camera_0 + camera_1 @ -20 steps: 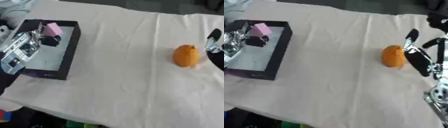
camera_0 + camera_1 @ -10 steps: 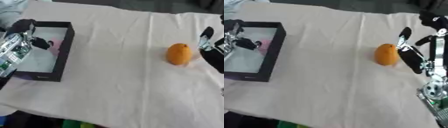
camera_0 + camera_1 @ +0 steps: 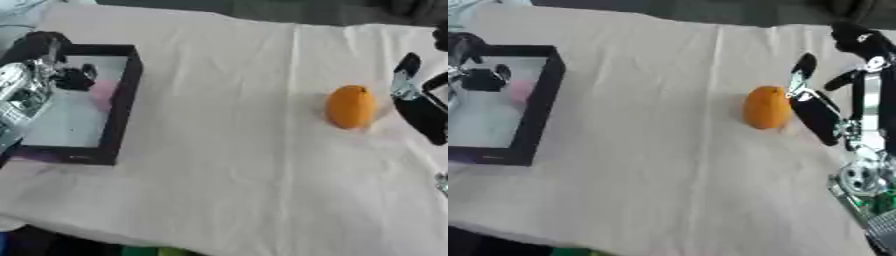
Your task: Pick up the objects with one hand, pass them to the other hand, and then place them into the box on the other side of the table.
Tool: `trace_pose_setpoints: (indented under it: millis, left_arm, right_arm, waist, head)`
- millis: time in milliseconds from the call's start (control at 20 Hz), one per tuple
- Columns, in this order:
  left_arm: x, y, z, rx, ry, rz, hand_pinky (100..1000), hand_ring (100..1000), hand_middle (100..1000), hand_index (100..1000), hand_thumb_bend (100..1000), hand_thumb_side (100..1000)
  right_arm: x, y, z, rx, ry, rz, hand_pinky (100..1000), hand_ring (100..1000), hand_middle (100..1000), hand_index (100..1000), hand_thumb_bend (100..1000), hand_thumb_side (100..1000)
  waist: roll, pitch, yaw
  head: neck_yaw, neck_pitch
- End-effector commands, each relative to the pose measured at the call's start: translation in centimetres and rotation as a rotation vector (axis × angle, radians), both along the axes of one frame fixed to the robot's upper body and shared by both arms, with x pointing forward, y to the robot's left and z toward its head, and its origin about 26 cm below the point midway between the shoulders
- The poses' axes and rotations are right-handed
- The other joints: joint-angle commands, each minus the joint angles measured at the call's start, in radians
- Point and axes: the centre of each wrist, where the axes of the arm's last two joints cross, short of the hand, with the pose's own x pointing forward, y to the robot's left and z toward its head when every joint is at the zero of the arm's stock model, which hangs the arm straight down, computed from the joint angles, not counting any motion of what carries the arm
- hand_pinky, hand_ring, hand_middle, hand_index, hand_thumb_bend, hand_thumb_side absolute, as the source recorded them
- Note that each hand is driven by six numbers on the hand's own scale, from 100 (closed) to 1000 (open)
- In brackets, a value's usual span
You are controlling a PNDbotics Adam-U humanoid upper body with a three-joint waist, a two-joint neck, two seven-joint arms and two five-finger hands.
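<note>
An orange fruit (image 3: 766,107) lies on the cream tablecloth right of centre. My right hand (image 3: 822,111) stands just to its right, open, with fingers spread and one finger close to the fruit's side. A black box (image 3: 121,102) with a pale floor sits at the left edge. A blurred pink thing (image 3: 103,93) lies inside it. My left hand (image 3: 28,89) hangs over the box's left part, open, its dark fingertips (image 3: 77,79) just beside the pink thing and apart from it.
The cream cloth (image 3: 227,150) covers the table, with a crease running up its middle. My right arm's silver and black links (image 3: 866,170) fill the right edge. The table's front edge runs along the bottom, with dark floor below.
The pink thing was at my left hand's fingertips and now lies on the box floor; that hand has risen slightly. My right hand has barely moved. The camera has shifted.
</note>
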Motion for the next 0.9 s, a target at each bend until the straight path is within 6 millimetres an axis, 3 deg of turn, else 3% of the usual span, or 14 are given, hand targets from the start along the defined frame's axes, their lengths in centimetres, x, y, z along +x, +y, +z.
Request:
trace_pose_setpoints:
  millis: [50,200,450,650,900]
  left_arm:
    - [-3.1,-1.4,2.9,-0.060,-0.161,-0.099,844,716,609,762,100,468]
    - [-5.5,-3.5,3.7,-0.160,-0.274,-0.220,817,723,613,786,100,511]
    - [-5.9,-5.1,2.6,-0.330,-0.384,-0.402,823,741,628,809,100,536]
    - [-5.8,-6.0,1.6,-0.429,-0.423,-0.492,818,734,613,796,100,559]
    - [-5.8,-6.9,0.6,-0.532,-0.463,-0.607,806,724,596,772,100,567]
  right_arm:
    - [0.0,-1.2,1.0,0.052,-0.052,-0.289,422,782,730,808,100,133]
    - [0.0,-2.2,1.4,0.060,-0.038,-0.277,418,790,737,809,100,199]
    - [0.0,-4.2,2.1,0.061,0.041,-0.231,423,809,767,825,100,277]
    - [-0.2,-6.0,2.4,0.028,0.129,-0.214,441,824,794,852,100,203]
    - [-0.6,-7.9,2.6,0.000,0.228,-0.207,449,827,794,851,100,212]
  waist:
    - [0.002,-0.016,-0.003]
    - [0.000,-0.016,-0.007]
    - [-0.002,-0.017,-0.018]
    - [-0.004,-0.012,-0.022]
    - [-0.006,-0.003,-0.020]
  head:
    - [-0.030,-0.014]
    - [-0.049,-0.021]
    - [-0.056,-0.027]
    - [-0.072,-0.035]
    - [-0.094,-0.049]
